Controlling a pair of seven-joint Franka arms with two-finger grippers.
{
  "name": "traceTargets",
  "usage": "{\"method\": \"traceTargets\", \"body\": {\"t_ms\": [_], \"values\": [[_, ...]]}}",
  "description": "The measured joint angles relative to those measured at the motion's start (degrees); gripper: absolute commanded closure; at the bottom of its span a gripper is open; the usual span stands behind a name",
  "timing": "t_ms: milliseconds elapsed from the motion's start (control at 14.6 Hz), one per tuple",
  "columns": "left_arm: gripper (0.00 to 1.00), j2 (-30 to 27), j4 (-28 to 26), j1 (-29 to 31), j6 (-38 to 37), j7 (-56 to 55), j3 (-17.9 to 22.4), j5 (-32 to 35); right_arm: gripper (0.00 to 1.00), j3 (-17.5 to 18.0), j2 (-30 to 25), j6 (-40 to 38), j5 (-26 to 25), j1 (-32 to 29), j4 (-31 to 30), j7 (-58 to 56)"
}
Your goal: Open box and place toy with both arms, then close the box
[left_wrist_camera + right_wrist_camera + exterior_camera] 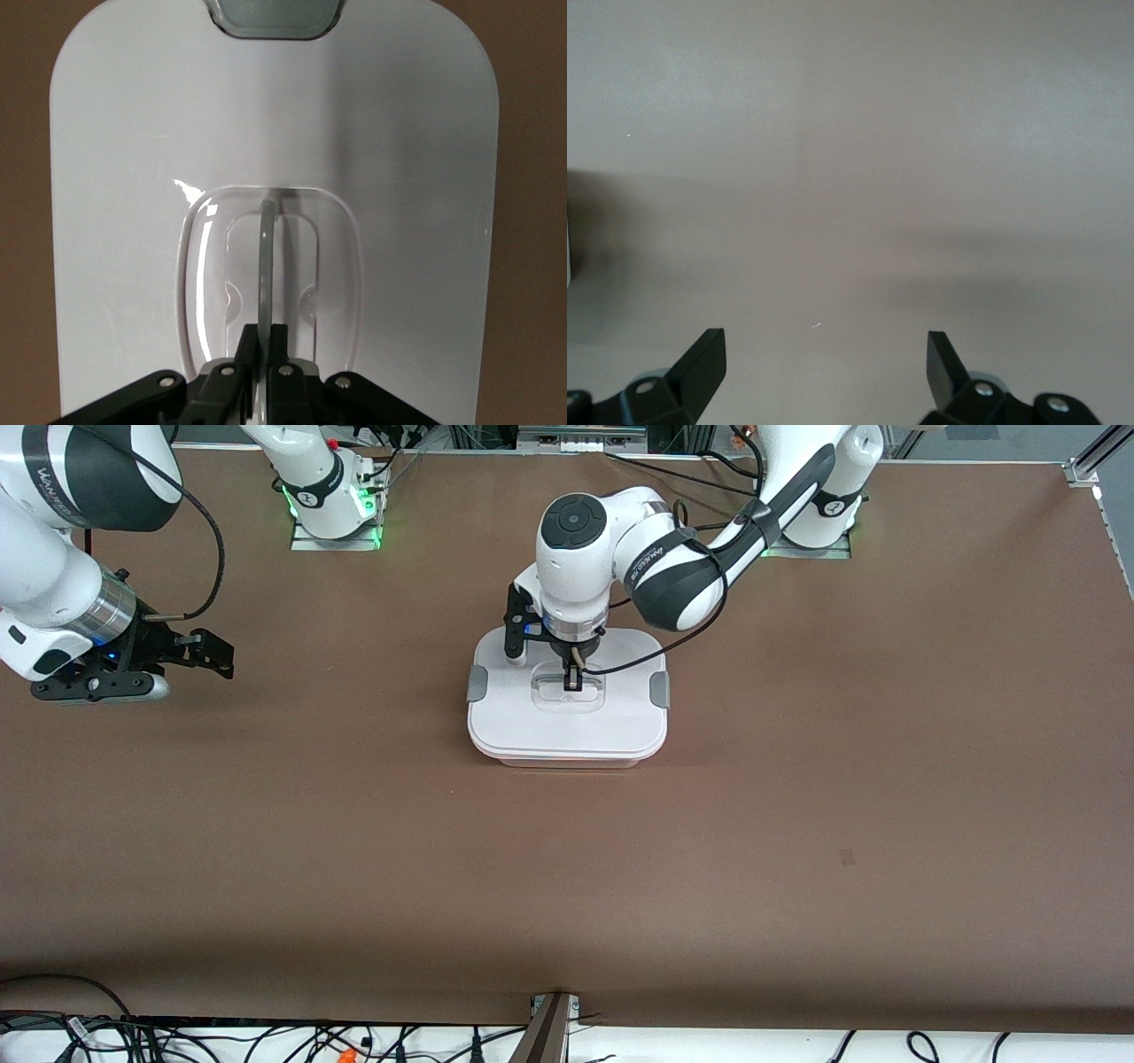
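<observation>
The box (567,731) stands mid-table with its white lid on and its grey side clips (477,683) at both ends. My left gripper (572,684) reaches down into the lid's recess and is shut on the clear handle (580,691). In the left wrist view the fingers (251,341) pinch the upright clear handle (265,257) over the white lid (133,177), with one grey clip (275,18) at the lid's edge. My right gripper (221,657) is open and empty over bare table toward the right arm's end; it also shows in the right wrist view (824,341). The toy is out of view.
Brown table surface (797,824) lies all around the box. Cables and a bracket (549,1027) run along the table edge nearest the front camera. The arm bases (332,505) stand along the edge farthest from it.
</observation>
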Motion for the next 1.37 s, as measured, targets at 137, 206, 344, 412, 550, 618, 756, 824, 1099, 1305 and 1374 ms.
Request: {"method": "traceTargets", "body": {"t_ms": [137, 206, 344, 412, 550, 618, 756, 824, 1099, 1305, 1374], "values": [[1.0, 0.0, -0.1, 0.0, 0.2, -0.1, 0.1, 0.0, 0.0, 0.0, 0.0, 0.0, 0.0, 0.0, 0.0, 0.0], [1.0, 0.1, -0.1, 0.0, 0.2, -0.1, 0.1, 0.0, 0.0, 0.0, 0.0, 0.0, 0.0, 0.0, 0.0, 0.0], [1.0, 0.1, -0.1, 0.1, 0.5, -0.2, 0.2, 0.0, 0.0, 0.0, 0.0, 0.0, 0.0, 0.0, 0.0, 0.0], [1.0, 0.2, -0.1, 0.1, 0.7, -0.2, 0.3, 0.0, 0.0, 0.0, 0.0, 0.0, 0.0, 0.0, 0.0, 0.0], [1.0, 0.4, -0.2, 0.1, 0.9, -0.5, 0.3, 0.0, 0.0, 0.0, 0.0, 0.0, 0.0, 0.0, 0.0, 0.0], [0.84, 0.5, -0.2, 0.1, 0.9, -1.0, 0.3, 0.0, 0.0, 0.0, 0.0, 0.0, 0.0, 0.0, 0.0, 0.0], [0.0, 0.5, -0.2, 0.1, 0.9, -2.2, 0.4, 0.0, 0.0, 0.0, 0.0, 0.0, 0.0, 0.0, 0.0, 0.0], [0.0, 0.6, -0.4, 0.1, 0.9, -2.5, 0.4, 0.0, 0.0, 0.0, 0.0, 0.0, 0.0, 0.0, 0.0, 0.0], [0.0, 0.1, 0.0, 0.3, 0.1, -2.8, 0.4, 0.0, 0.0, 0.0, 0.0, 0.0, 0.0, 0.0, 0.0, 0.0], [0.0, -1.8, 0.5, 0.7, -1.0, -3.1, 0.2, 0.0, 0.0, 0.0, 0.0, 0.0, 0.0, 0.0, 0.0, 0.0], [0.0, -2.5, 0.6, 0.9, -1.4, -3.6, 0.2, 0.0, 0.0, 0.0, 0.0, 0.0, 0.0, 0.0, 0.0, 0.0]]}}
